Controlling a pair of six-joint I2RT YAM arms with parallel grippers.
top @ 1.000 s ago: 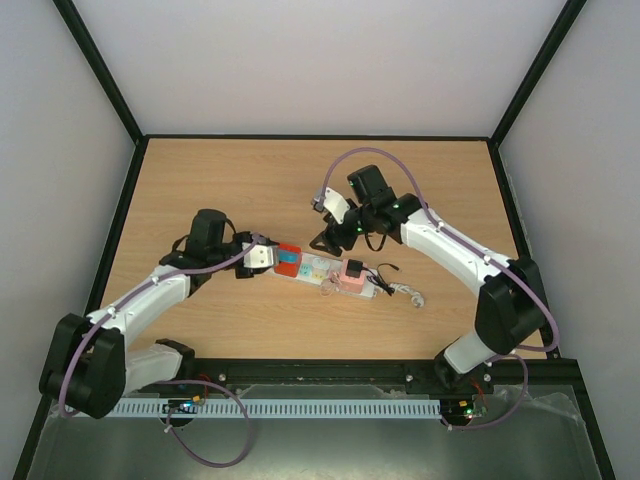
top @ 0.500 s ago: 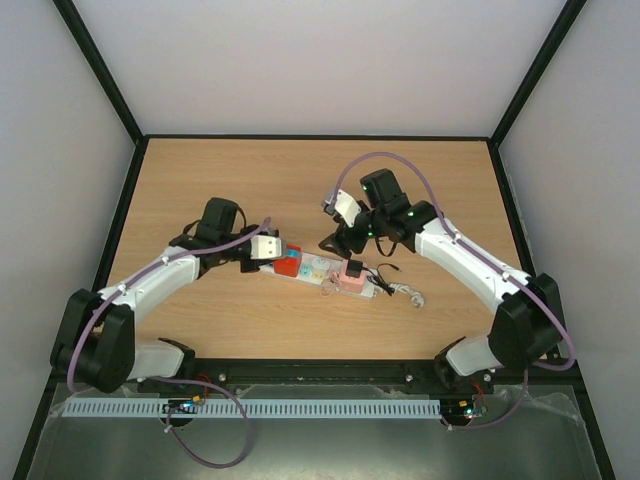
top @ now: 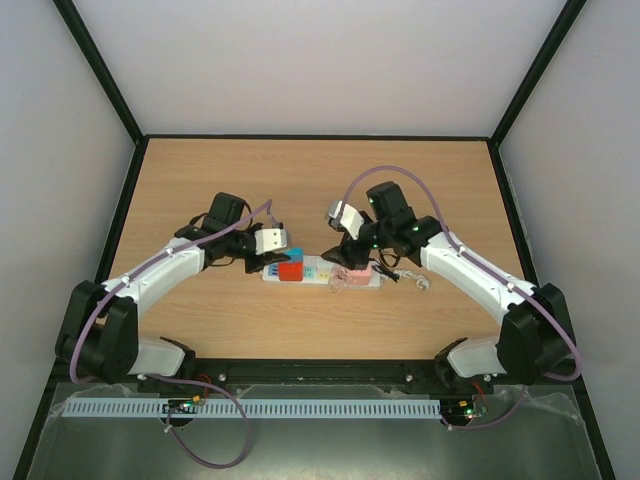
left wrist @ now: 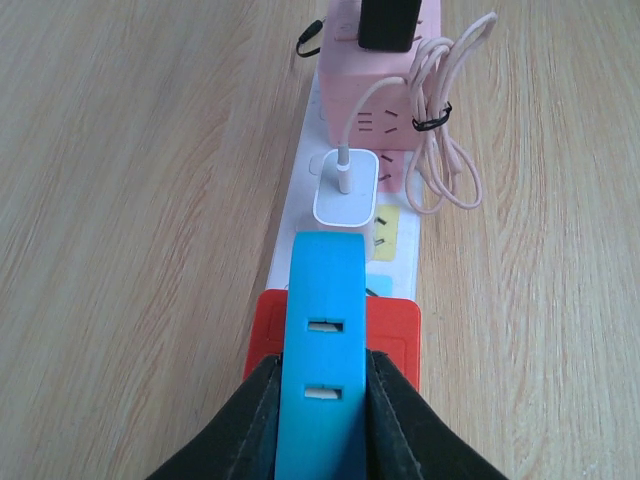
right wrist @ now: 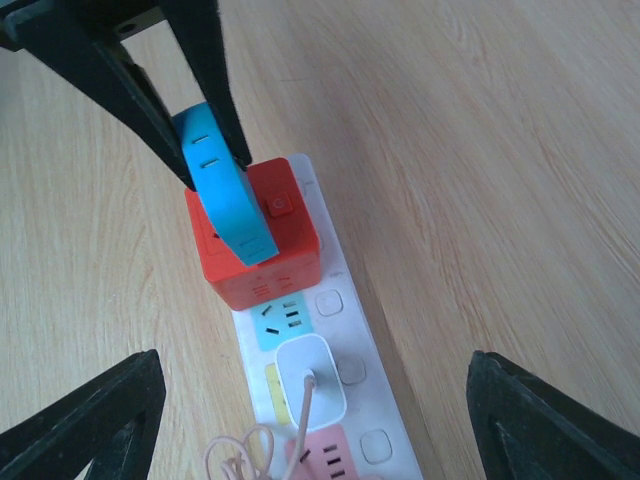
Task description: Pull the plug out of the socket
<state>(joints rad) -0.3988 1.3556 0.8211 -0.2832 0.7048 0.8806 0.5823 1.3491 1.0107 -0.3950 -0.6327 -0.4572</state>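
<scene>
While the left gripper (left wrist: 322,385) pinches the blue plug (left wrist: 325,290) standing on the red cube (right wrist: 255,250) at the left end of the socket (left wrist: 295,215), mid-table, the right gripper (right wrist: 310,380) hangs wide open above its other end.

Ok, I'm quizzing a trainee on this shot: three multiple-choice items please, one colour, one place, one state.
1. The small charger on the strip is: A black, B white, C green.
2. The blue plug sits: A on the red cube, B on the charger, C flat on its side.
3. The left gripper is: A open above the strip, B shut on the charger, C shut on the blue plug.
B, its shell is white; A, it stands atop the red cube; C, both fingers press its sides.
</scene>
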